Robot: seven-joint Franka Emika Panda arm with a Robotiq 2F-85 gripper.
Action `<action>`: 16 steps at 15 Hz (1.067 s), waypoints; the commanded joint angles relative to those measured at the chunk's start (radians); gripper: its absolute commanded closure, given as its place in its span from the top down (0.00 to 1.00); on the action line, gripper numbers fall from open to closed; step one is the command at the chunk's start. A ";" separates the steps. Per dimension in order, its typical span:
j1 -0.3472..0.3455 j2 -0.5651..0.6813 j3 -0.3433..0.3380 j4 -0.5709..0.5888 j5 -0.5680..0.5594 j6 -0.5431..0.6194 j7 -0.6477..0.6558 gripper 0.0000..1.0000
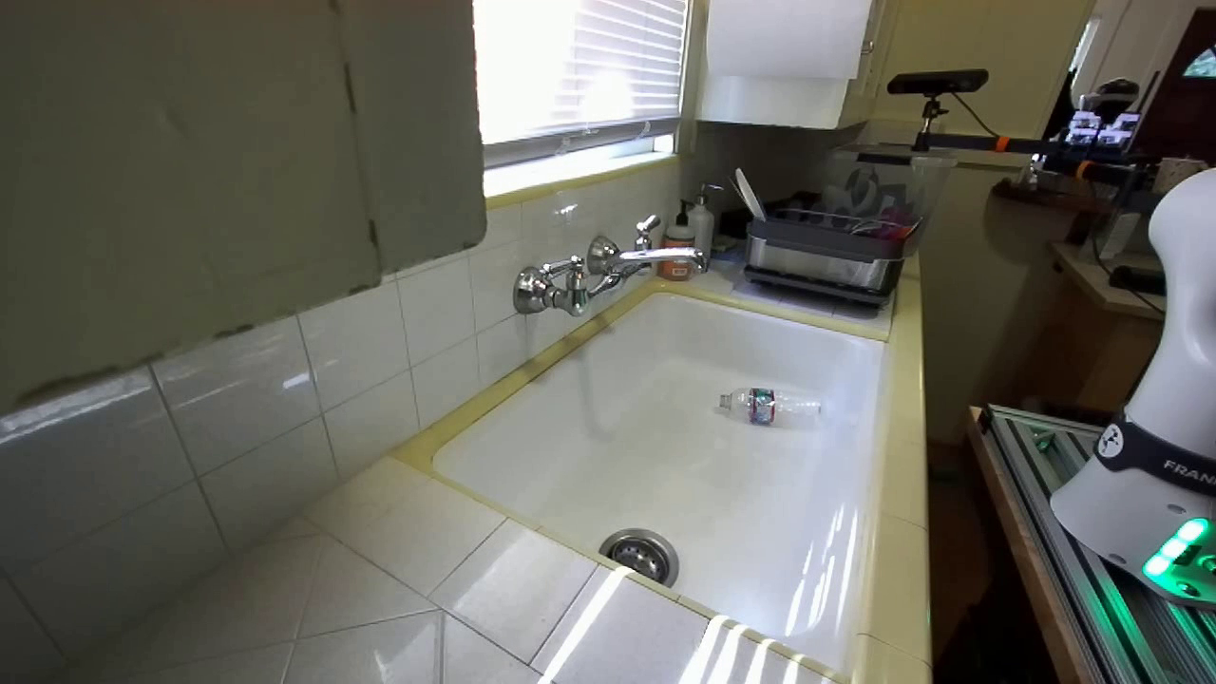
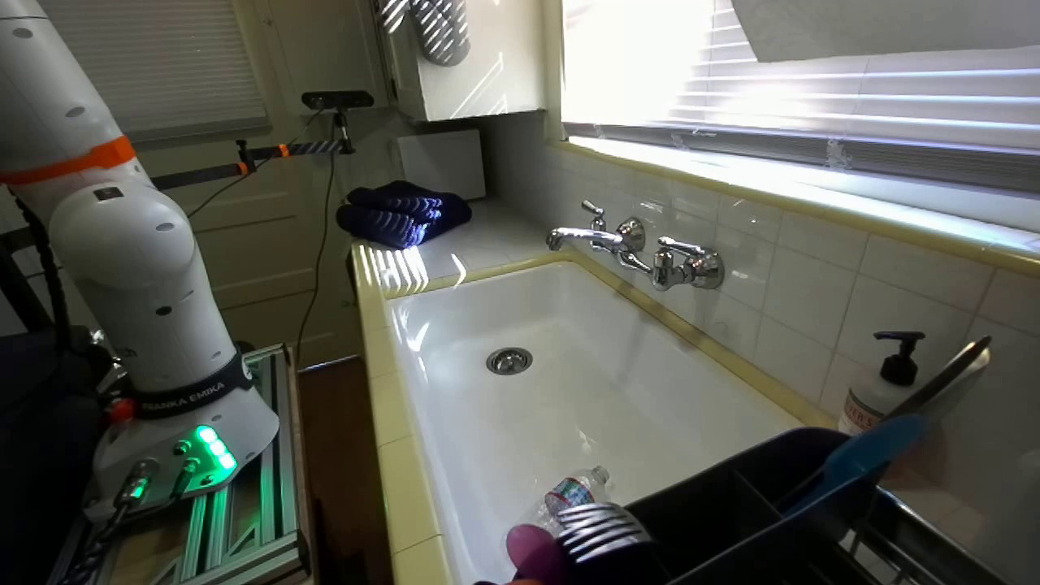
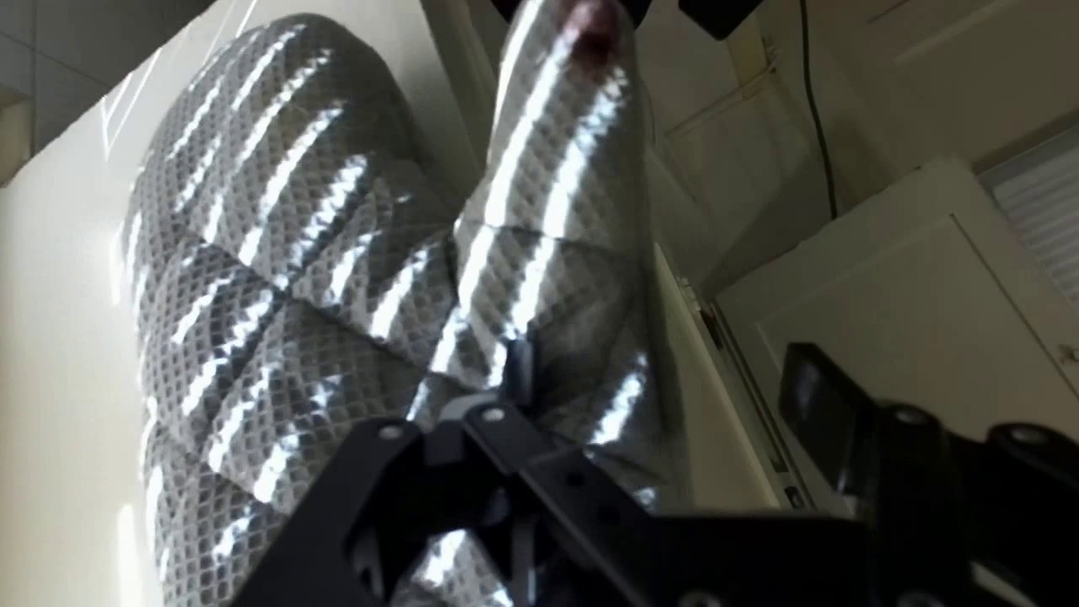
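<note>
A grey quilted oven mitt (image 3: pixel 405 287) hangs against a pale cabinet panel (image 3: pixel 59 337), its finger end and thumb toward the top of the wrist view, bright stripes of light across the fabric. What looks to be the same mitt (image 2: pixel 443 32) shows in an exterior view, high up with its tip pointing down.

The gripper (image 3: pixel 662 371) is at the thumb side, its jaws spread wide with nothing clamped between them. One finger overlaps the mitt near the base of the thumb; the other lies beyond the mitt's edge. Whether the overlapping finger touches the cloth, I cannot tell.

For a sure grip, that edge looks a good place, easier to catch than the broad flat palm. One finger ought to slip behind the fabric, kept off the panel, before the jaws come together; closing in front alone would probably just skim the surface. The padding should squash readily, so a deep bite seems better than a tip pinch. How the mitt is hung is out of sight, so any pull is best started gently. The stripes could mask the true edge.

Farther out, a dark blue cloth (image 2: pixel 404 211) lies on the counter (image 2: pixel 496 231) beside the sink (image 2: pixel 617 382). In the sink, a clear plastic bottle (image 1: pixel 771 407) lies on its side. A dish rack (image 1: pixel 822 258) stands at one end.
</note>
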 commanded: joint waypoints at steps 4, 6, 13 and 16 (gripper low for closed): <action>-0.007 -0.035 -0.006 -0.008 -0.008 0.013 0.025 1.00; -0.005 -0.033 0.002 -0.031 -0.017 0.053 0.028 1.00; -0.036 -0.057 -0.006 -0.049 -0.194 0.096 0.125 1.00; -0.060 -0.086 -0.008 -0.060 -0.290 0.084 0.184 1.00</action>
